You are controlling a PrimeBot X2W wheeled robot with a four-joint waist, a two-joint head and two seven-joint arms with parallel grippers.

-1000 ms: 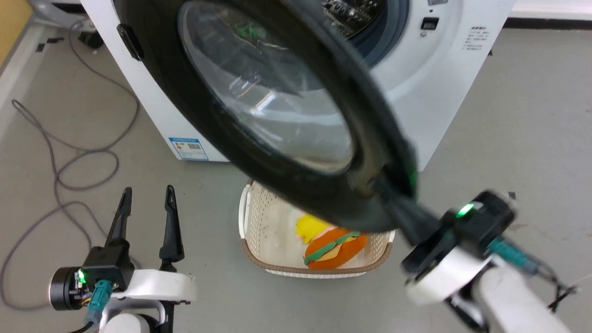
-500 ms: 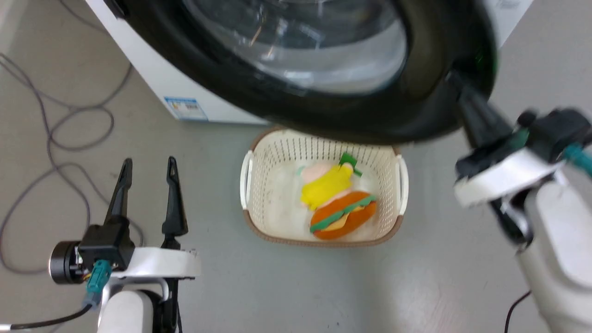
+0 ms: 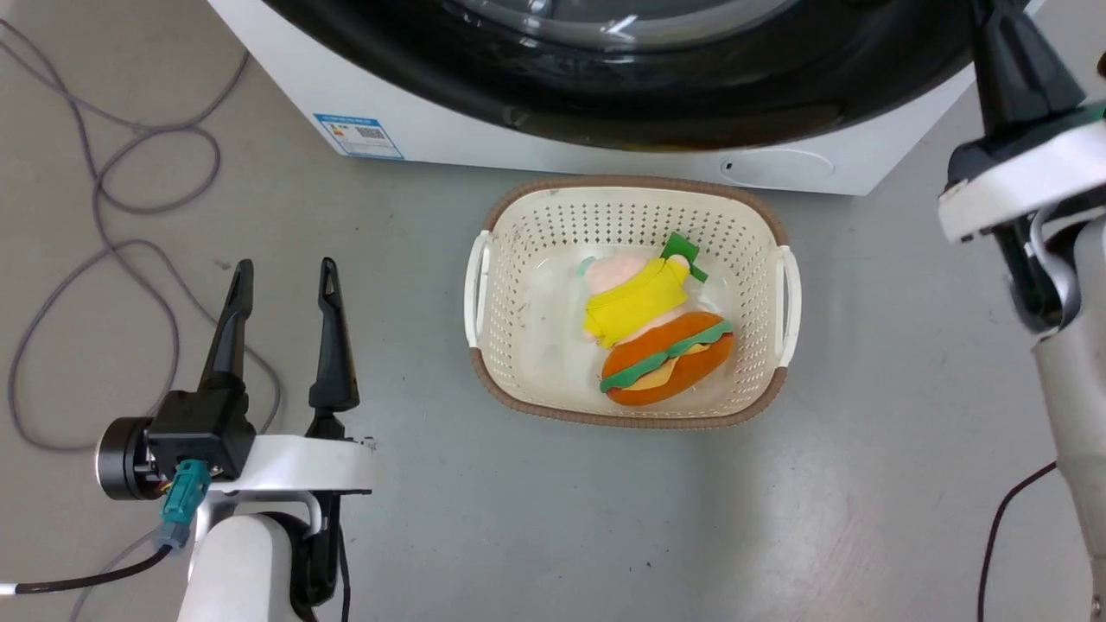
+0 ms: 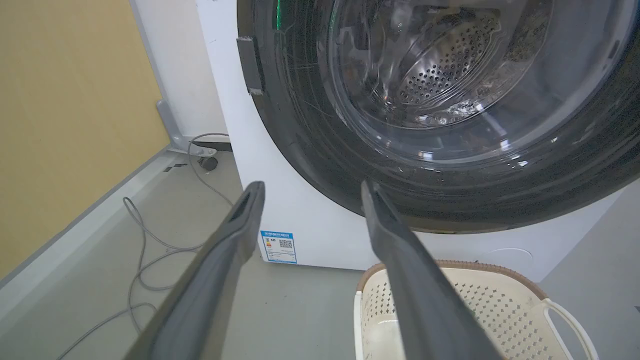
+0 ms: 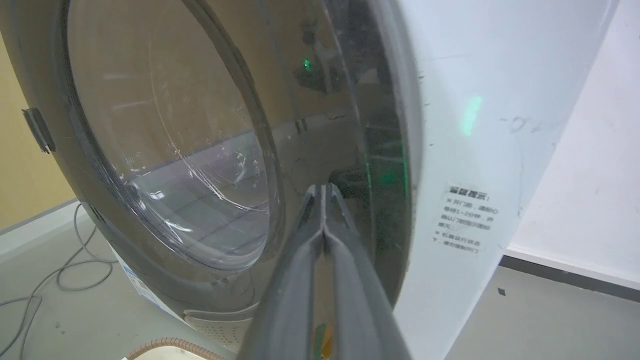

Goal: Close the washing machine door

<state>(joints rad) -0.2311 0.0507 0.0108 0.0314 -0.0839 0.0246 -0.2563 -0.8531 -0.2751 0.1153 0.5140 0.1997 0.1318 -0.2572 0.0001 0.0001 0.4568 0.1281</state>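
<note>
washing machine door (image 3: pixel 657 95): upper part cropped by the head view's top edge.
right gripper (image 5: pixel 324 189): fingertips lost past the head view's top edge; contact with the door rim impossible to judge.
blue label (image 3: pixel 359 136): print too small to read.
printed notice (image 5: pixel 462 217): lettering illegible.
basket (image 4: pixel 500 295): cut by the left wrist view's bottom edge, part behind a finger of the left gripper (image 4: pixel 311 184).
</note>
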